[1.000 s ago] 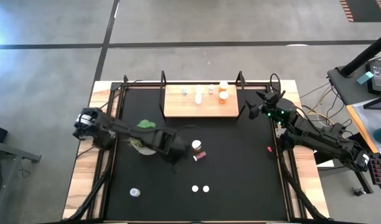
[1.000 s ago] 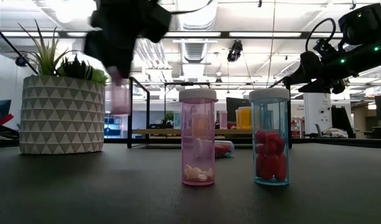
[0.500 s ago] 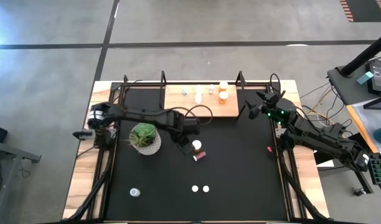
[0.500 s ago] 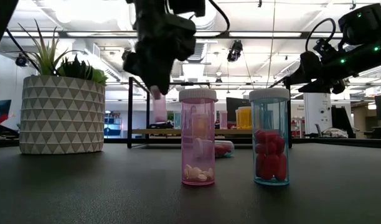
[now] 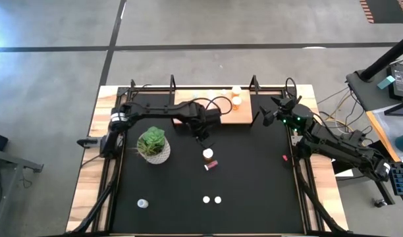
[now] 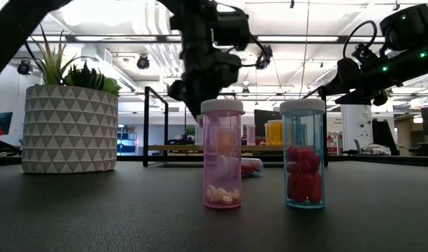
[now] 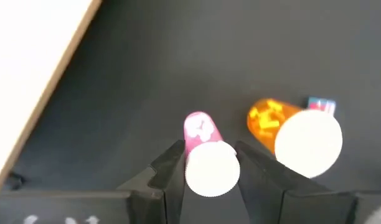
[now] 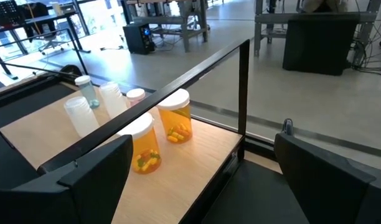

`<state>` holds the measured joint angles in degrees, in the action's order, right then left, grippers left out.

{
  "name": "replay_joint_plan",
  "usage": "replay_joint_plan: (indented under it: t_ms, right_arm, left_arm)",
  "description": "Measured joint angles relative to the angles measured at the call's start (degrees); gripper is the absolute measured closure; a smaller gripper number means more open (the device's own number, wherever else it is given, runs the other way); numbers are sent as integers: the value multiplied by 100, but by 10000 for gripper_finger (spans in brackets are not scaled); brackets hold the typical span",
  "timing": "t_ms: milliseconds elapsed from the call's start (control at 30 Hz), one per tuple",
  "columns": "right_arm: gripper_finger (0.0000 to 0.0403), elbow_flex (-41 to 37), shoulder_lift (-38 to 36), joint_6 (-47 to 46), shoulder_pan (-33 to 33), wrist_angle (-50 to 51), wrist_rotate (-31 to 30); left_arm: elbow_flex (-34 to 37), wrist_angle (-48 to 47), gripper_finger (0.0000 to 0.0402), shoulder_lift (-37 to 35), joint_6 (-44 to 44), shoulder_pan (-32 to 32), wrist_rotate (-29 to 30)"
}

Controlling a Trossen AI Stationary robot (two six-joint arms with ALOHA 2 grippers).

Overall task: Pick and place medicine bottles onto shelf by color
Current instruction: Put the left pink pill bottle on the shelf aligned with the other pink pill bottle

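My left gripper [image 5: 202, 136] [image 7: 209, 154] is shut on a pink bottle with a white cap [image 7: 208, 167], above the black table and just near of the light-wood shelf [image 5: 188, 109]. Under it an orange bottle [image 5: 207, 153] [image 7: 305, 140] stands on its base, and a pink-red bottle [image 5: 212, 164] lies on its side. On the shelf stand white bottles [image 8: 78, 115] and two orange ones [image 8: 175, 118]. My right gripper [image 5: 263, 118] [image 8: 197, 186] is open and empty at the shelf's right end. My left gripper pinches the pink bottle at its white-capped top [image 7: 192, 173] between the two fingers, one on each side. The fingers come from above, pointing down. The bottle hangs roughly upright below them, its pink body [image 7: 195, 127] clear of the table.
A potted plant [image 5: 153, 145] stands left of centre. Two bottles, a pink [image 6: 222, 154] and a blue-tinted one with red pills [image 6: 303, 154], stand near the front [image 5: 212, 199]. One more bottle [image 5: 142, 203] is at the near left, a small red thing [image 5: 284, 157] at the right.
My left gripper has carried the pink bottle from beside the plant toward the table's far edge and right, toward the shelf, staying shut on it. The arm has swung off the plant, which now shows whole.
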<state>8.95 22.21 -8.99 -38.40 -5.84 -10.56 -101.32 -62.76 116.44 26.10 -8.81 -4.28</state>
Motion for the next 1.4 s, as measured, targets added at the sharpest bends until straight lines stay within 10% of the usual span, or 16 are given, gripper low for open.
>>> replay_joint_plan:
  t_ms: [500, 1400]
  right_arm:
    - [23, 0, 1, 0, 0, 1, -1]
    - [23, 0, 0, 0, 0, 0, 1]
  left_arm:
    - [-1276, -115, 290, 990, -266, -283, -24]
    - [-1198, -336, 290, 1088, -1046, -314, 461]
